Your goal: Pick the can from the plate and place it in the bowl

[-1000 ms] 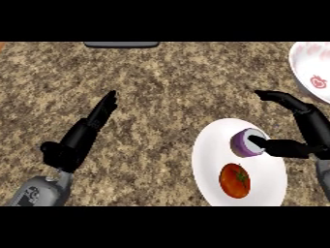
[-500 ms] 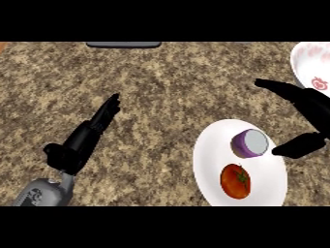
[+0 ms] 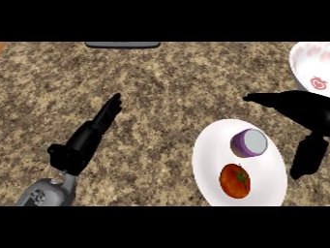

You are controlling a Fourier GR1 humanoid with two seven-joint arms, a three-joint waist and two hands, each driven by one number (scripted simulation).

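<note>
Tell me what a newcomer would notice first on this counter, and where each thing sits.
The white plate at the lower right stands out first, with a purple can on its upper part and a red tomato below it. Just right of the can hangs the right hand, open, fingers spread above and beside the plate and not touching the can. A white bowl with red markings sits at the upper right, and the left hand rests open at the lower left.
</note>
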